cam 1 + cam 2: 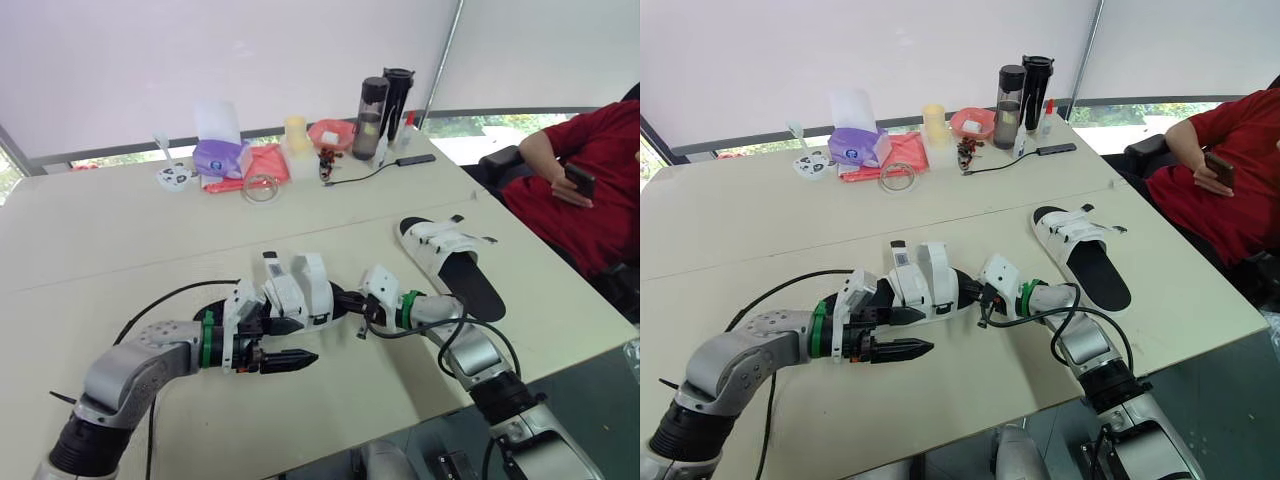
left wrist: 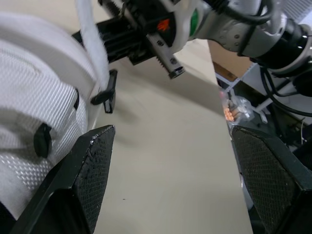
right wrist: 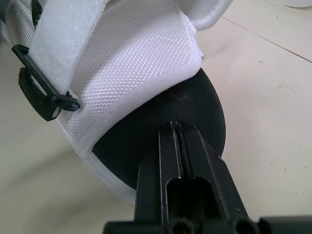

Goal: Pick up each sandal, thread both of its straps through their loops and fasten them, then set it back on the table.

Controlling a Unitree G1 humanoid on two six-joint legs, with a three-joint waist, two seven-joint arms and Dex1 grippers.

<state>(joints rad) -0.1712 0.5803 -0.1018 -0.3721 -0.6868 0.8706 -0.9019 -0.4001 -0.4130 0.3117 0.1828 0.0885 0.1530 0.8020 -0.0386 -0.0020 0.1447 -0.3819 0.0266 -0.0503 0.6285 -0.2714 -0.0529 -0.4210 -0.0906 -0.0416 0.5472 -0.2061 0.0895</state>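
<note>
Left gripper [image 1: 290, 342] at 7 o'clock of the near sandal [image 1: 300, 285]: fingers spread wide, nothing between them, upper finger just beside the white upper. Near sandal flat on the table [image 1: 150, 240], close to the front edge, straps [image 1: 312, 272] arched over it, one running to a black loop [image 3: 41, 92] on its side. Whether both are fastened: cannot tell. Right gripper [image 1: 346, 300] at 3 o'clock of that sandal: fingers pressed together, gripping nothing, tip down over the black footbed at the toe end. Second sandal [image 1: 455, 265] at 2 o'clock, well apart, also flat on the table. Person [image 1: 590, 180] in red seated at far right.

Likely trouble: sandal at best pinned from above, not clamped, so liable to skid or pivot about the right tip once the left fingers close or pull. Left fingers set beside the upper rather than around a strap, so apt to close on air or shove the sandal toward 3 o'clock. Any lift from this hold: probable drop.
</note>
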